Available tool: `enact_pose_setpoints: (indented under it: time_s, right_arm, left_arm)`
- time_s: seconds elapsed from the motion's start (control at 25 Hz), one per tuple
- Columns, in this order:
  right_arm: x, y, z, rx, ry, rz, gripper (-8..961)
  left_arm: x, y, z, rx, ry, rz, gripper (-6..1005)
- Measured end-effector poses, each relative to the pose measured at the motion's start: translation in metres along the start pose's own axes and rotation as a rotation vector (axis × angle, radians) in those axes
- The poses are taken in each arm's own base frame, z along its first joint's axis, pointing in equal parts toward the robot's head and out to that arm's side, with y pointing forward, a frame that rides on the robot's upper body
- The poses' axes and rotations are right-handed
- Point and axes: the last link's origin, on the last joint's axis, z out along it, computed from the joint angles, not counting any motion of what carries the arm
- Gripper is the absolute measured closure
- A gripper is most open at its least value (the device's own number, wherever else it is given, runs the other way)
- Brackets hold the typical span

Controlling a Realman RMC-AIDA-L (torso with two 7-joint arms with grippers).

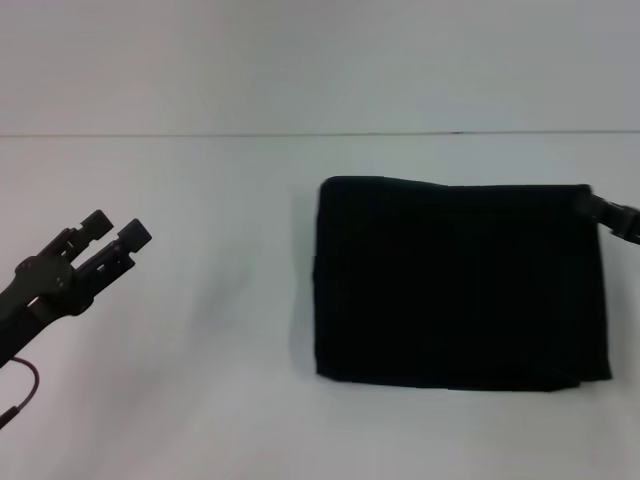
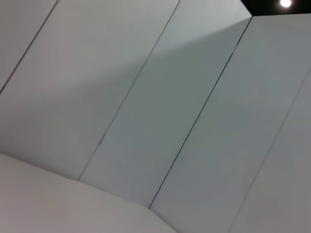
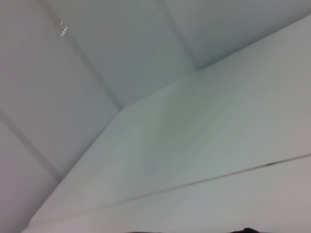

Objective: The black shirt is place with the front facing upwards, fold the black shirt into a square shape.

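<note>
Grippers first, from the left: we see the left gripper (image 1: 120,232) raised over the bare left part of the white table (image 1: 200,400), its arm coming in from the near-left edge and angled up toward the far right. Its two fingertips stand wide apart with a clear gap between them, holding nothing, and it hangs well apart from the cloth.

Right of centre we find the black shirt (image 1: 460,285) lying on the table, folded into a compact rectangle that is somewhat wider than it is deep. Its edges look fairly straight, with a slight layered lip along the near-right corner. We can read no lettering or label on the face that shows; it is plain black.

At the far-right corner of the shirt, the right gripper (image 1: 612,218) just enters from the right edge, touching or nearly touching that corner. Its jaws are nearly closed.

Both wrist views show mostly pale wall panels and table surface.
</note>
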Motion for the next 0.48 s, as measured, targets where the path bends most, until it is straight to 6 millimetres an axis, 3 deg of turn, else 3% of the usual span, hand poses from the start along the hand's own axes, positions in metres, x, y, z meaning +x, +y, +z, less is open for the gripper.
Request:
enact_pose_setpoints:
  time_s: [0.48]
  right_arm:
    - [0.012,-0.011,0.002,0.071,-0.083,0.019,922]
  left_arm:
    - [-0.005,0.004,0.007,-0.020,-0.001,-0.034,151]
